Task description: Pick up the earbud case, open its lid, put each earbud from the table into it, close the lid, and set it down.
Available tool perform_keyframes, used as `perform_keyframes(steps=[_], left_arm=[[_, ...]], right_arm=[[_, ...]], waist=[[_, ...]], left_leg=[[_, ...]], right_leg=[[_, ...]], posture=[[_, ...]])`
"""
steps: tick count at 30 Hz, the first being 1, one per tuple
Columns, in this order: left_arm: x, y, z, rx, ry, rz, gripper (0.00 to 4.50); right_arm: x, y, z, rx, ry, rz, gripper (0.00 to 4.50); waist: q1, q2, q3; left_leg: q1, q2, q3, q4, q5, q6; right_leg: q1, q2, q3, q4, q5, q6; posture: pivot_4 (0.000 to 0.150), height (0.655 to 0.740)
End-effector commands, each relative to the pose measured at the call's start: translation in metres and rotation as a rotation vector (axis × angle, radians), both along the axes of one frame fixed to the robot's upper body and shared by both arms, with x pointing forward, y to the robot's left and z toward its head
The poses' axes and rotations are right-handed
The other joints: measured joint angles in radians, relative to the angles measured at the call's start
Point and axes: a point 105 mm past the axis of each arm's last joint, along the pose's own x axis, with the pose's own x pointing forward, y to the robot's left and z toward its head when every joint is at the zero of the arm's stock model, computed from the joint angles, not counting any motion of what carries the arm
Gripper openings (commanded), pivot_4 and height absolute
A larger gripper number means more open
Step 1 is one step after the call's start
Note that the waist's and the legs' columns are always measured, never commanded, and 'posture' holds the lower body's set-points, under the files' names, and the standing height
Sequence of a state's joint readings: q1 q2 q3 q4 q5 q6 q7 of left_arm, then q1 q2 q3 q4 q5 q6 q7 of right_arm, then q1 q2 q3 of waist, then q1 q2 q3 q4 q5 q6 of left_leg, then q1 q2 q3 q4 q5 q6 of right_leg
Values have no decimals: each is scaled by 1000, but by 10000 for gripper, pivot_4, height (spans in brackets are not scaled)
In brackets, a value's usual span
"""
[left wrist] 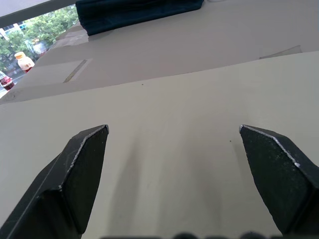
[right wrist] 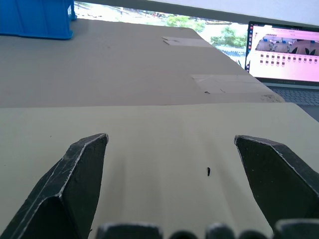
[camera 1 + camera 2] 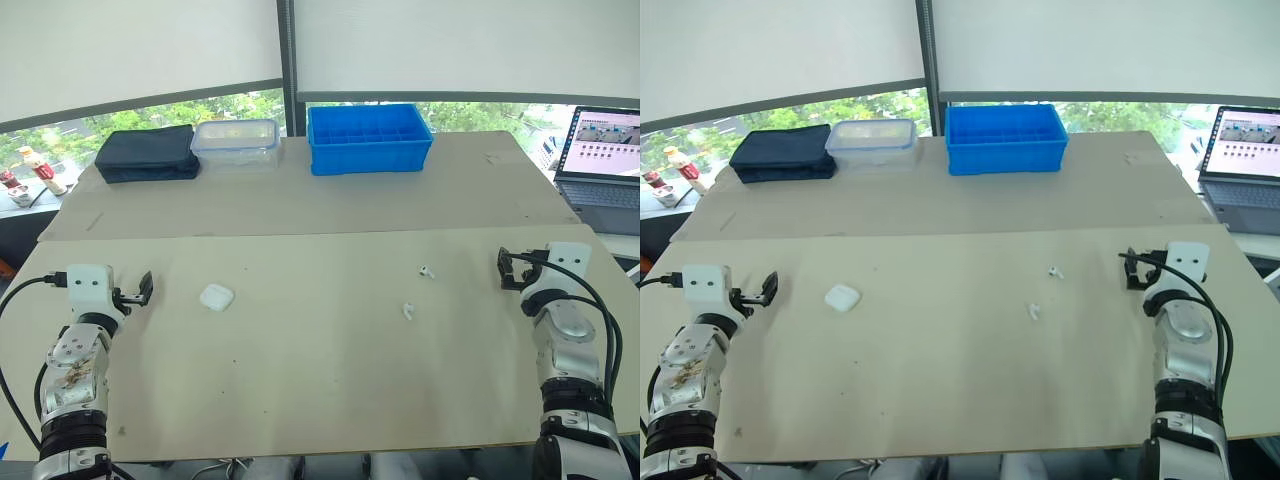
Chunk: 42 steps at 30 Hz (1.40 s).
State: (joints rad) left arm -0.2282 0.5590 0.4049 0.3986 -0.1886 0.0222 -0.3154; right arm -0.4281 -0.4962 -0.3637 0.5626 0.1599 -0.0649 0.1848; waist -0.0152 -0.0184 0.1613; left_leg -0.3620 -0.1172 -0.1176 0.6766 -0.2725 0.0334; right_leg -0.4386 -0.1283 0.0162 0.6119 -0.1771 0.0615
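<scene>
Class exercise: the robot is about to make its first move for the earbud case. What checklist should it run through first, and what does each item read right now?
1. The left claw is open and holds nothing: ok.
2. The right claw is open and holds nothing: ok.
3. The earbud case lies free on the table, on the left claw's side: ok.
4. Nothing lies between the left claw and the earbud case: ok.
5. The far earbud and the near earbud lie on the table, apart from each other, on the right claw's side: ok.
6. Which way the case's lid hinge faces: cannot tell.
</scene>
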Motion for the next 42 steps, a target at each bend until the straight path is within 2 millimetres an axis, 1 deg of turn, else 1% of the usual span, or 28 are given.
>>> perform_keyframes(steps=[1,5,11,14,15,18,20,22,26,28,30,32,35,38,42], left_arm=[[-1,1,18,35,-48,-13,44601],[-3,0,22,11,-62,-27,44601],[-12,-3,34,-21,-82,-76,44601],[-19,-15,48,-48,-88,-164,44601],[-21,-22,53,-54,-84,-203,44601],[-27,-52,59,-82,-32,-350,44601],[-31,-74,59,-109,20,-463,44601],[-33,-92,59,-132,72,-558,44601],[-31,-111,52,-122,190,-666,44601],[-26,-112,43,-96,236,-667,44601],[-23,-111,31,-82,279,-669,44601],[-22,-111,22,-78,309,-682,44601],[-19,-107,11,-66,335,-679,44601],[-18,-102,1,-81,355,-671,44601],[-17,-102,-8,-97,376,-680,44601]], right_arm=[[1,-2,21,-38,-66,-3,45000],[-1,-2,20,-39,-67,-5,45000],[3,3,28,-33,-94,19,45000],[8,14,40,-27,-118,89,45000],[11,23,45,-36,-122,143,45000],[22,71,59,-34,-110,410,45000],[24,109,62,-32,-74,614,45000],[23,138,64,-21,-46,775,45000],[10,195,69,9,1,1082,45000],[-3,222,70,21,36,1233,45000],[-20,245,70,43,71,1369,45000],[-34,261,70,41,100,1463,45000],[-50,274,70,35,138,1552,45000],[-59,279,68,17,163,1591,45000],[-61,279,67,0,171,1591,45000]], waist=[[0,0,0],[0,0,0],[-3,0,0],[-4,0,0],[-5,0,0],[-9,0,0],[-11,0,0],[-15,0,0],[-12,0,0],[-11,1,0],[-8,1,1],[-7,1,1],[-5,1,1],[0,1,1],[3,1,1]], left_leg=[[0,0,0,0,0,0],[0,0,0,0,0,0],[0,0,0,0,0,0],[0,1,0,0,0,0],[0,1,0,0,0,0],[0,2,2,0,0,1],[0,6,4,0,-1,0],[0,9,5,0,-2,-1],[0,13,5,0,-3,-3],[0,13,5,1,-3,-4],[0,13,5,0,-3,-4],[0,14,5,0,-4,-5],[0,15,5,0,-4,-6],[-1,15,5,0,-4,-6],[-1,15,5,1,-4,-6]], right_leg=[[0,0,0,0,0,0],[0,0,0,0,0,0],[0,0,0,0,0,0],[0,0,0,0,0,0],[0,0,1,0,0,0],[0,1,1,0,0,0],[0,4,1,-1,1,-2],[0,7,1,-2,2,-3],[-1,12,1,-2,3,-6],[-1,13,1,-3,3,-6],[-2,13,2,-3,3,-7],[-3,14,2,-3,4,-7],[-4,15,1,-3,4,-8],[-5,15,1,-3,4,-9],[-5,14,1,-2,4,-9]], posture=[[1500,7400],[1500,7400],[1500,7400],[1500,7400],[1500,7400],[1500,7400],[1500,7400],[1500,7400],[1500,7400],[1500,7400],[1500,7400],[1500,7400],[1500,7400],[1500,7400],[1500,7400]])
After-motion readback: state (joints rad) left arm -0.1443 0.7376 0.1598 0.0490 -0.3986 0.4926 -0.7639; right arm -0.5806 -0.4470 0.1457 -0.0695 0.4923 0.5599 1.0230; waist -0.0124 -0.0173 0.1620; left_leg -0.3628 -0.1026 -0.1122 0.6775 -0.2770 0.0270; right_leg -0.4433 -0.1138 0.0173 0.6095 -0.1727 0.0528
